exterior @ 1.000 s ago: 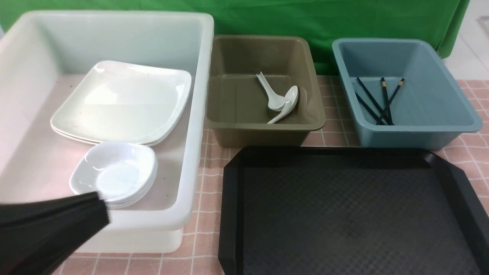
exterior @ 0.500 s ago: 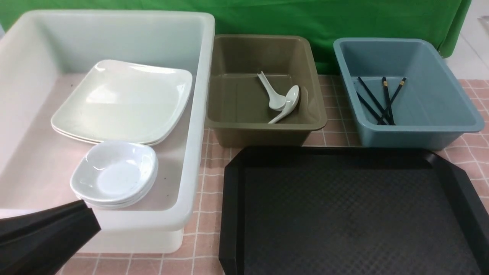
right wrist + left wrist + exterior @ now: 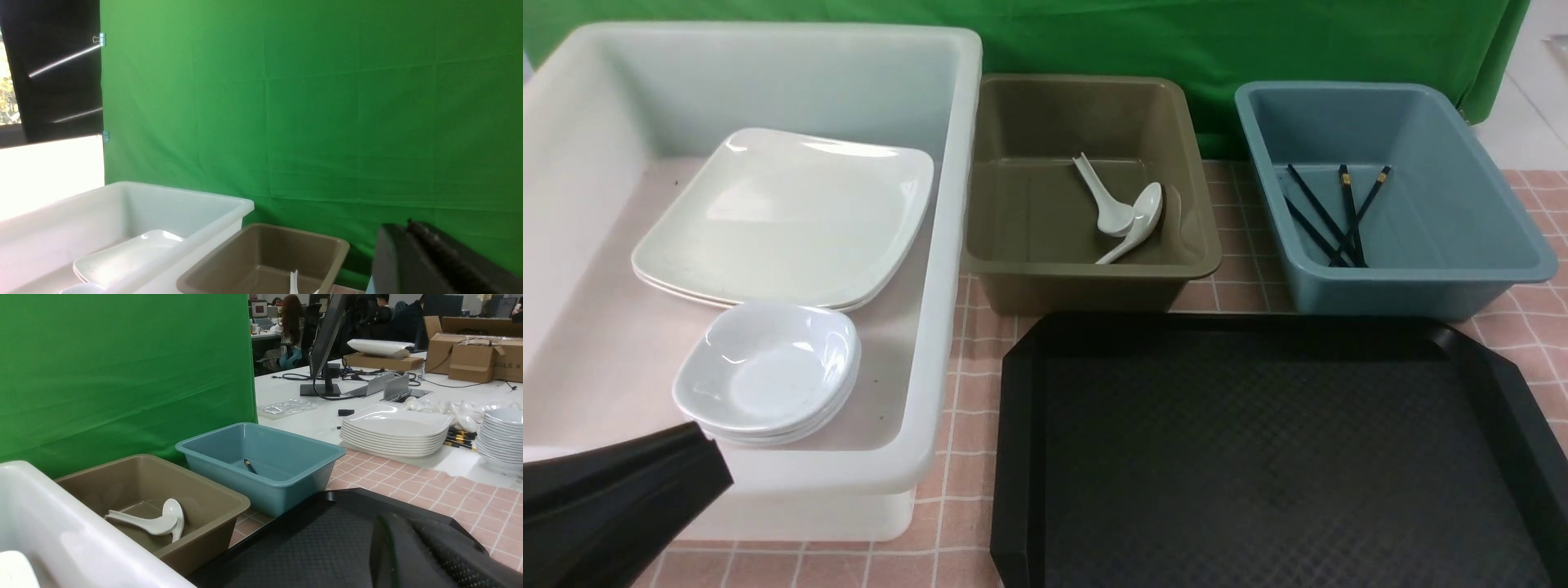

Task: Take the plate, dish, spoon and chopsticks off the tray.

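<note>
The black tray point(image 3: 1258, 457) lies bare at the front right. Two stacked cream plates point(image 3: 784, 216) and a stack of small dishes point(image 3: 768, 371) sit inside the white tub point(image 3: 952, 245). In the olive tub point(image 3: 1094, 269) lie two white spoons point(image 3: 1131, 220). Black chopsticks point(image 3: 1339, 214) rest crossed in the blue tub point(image 3: 1421, 273). My left gripper point(image 3: 715, 467) is shut and empty, high at the front left, just in front of the white tub's near wall; its wrist view shows it point(image 3: 392, 522) over the tray point(image 3: 318, 547). My right gripper point(image 3: 402, 228) shows only in its wrist view, fingers together, holding nothing.
A pink checked cloth point(image 3: 968, 384) covers the table and a green backdrop point(image 3: 1176, 33) hangs behind the tubs. On a neighbouring white table stand spare stacks of plates point(image 3: 392, 430) and dishes point(image 3: 502, 433).
My left gripper has drawn back toward the front left, uncovering the stack of small dishes. Nothing in the tubs or on the tray has moved.
</note>
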Controlling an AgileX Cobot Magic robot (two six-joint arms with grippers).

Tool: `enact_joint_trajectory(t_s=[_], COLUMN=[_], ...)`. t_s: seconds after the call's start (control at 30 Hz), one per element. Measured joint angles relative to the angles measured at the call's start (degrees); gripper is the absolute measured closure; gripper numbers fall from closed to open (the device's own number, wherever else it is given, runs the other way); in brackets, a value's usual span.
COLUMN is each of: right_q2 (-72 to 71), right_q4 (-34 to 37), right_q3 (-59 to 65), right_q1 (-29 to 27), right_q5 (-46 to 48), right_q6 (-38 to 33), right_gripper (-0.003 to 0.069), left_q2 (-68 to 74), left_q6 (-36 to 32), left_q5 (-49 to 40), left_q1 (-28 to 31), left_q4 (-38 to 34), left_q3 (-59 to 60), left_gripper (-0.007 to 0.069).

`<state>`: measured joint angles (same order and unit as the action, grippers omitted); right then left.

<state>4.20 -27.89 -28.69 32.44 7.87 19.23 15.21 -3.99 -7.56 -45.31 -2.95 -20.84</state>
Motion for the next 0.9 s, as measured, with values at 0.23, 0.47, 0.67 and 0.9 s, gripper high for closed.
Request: enact_joint_trajectory(t_s=[0.23,0.47,0.67,0.9], right_q2=[0.0,0.0,0.0,0.0], right_q4=[0.0,0.06,0.06,0.06], right_q3=[0.0,0.0,0.0,0.0], right_q1=[0.0,0.0,0.0,0.0], right_q5=[-0.04,-0.15,-0.22,-0.17], right_q6=[0.0,0.0,0.05,0.05], right_gripper=[0.056,0.0545,0.0534,0.0517], left_q2=[-2.61,-13.55,-15.21,-15.23], left_q6=[0.19,1.48,1.48,1.48], left_q5=[1.69,2.84,2.61,-4.33], left_q1=[6.17,30.58,43.69,46.3], left_q4=[-0.37,-1.47,-1.47,0.52], left_q3=[2.37,14.07,20.9,21.21], left_gripper=[0.0627,0.0625,0.0625,0.0624])
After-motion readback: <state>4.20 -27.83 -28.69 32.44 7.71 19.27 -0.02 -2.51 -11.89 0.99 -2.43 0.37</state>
